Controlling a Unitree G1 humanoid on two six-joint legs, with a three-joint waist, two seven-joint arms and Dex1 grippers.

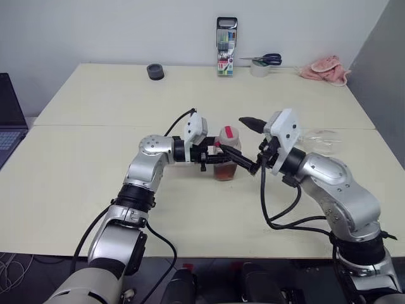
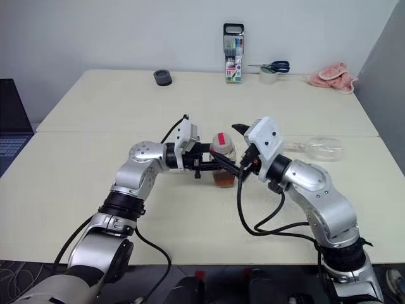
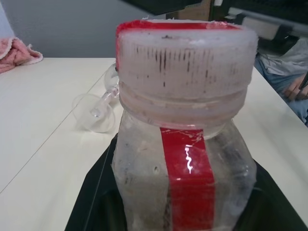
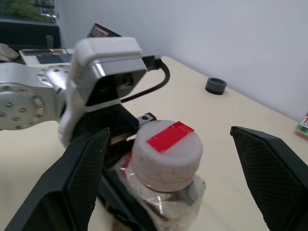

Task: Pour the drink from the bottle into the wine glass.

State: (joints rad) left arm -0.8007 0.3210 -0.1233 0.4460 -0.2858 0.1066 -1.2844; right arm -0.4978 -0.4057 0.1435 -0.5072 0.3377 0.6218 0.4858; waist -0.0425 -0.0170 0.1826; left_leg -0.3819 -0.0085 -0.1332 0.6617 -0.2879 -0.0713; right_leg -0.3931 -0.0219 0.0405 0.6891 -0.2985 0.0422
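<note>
At the middle of the pale desk (image 1: 95,158) we see the bottle (image 1: 227,156) standing upright, its white cap (image 4: 167,153) crossed by a strip of red tape and still in place, the reddish-brown drink (image 1: 224,171) pooled in its lower part. The left tool (image 1: 218,157) reaches in from nine o'clock, pointing level, its black fingers clamped on the bottle's body just below the neck. The right tool (image 4: 173,173) comes from three o'clock with its two fingers spread wide apart, one on either side of the cap, touching neither the cap nor the bottle as far as we can tell. The wine glass (image 2: 318,147) lies on its side on the desk at about three o'clock from the bottle, well apart from it and beyond the right arm, empty. Along the far edge of the desk, near twelve o'clock, stand a pack of coloured markers (image 1: 226,47), a small dark round object (image 1: 155,71), a roll of tape with blue-handled scissors (image 1: 264,60) laid across it, and a crumpled pink cloth (image 1: 325,68). A laptop (image 1: 9,120) sits at the nine o'clock edge.
</note>
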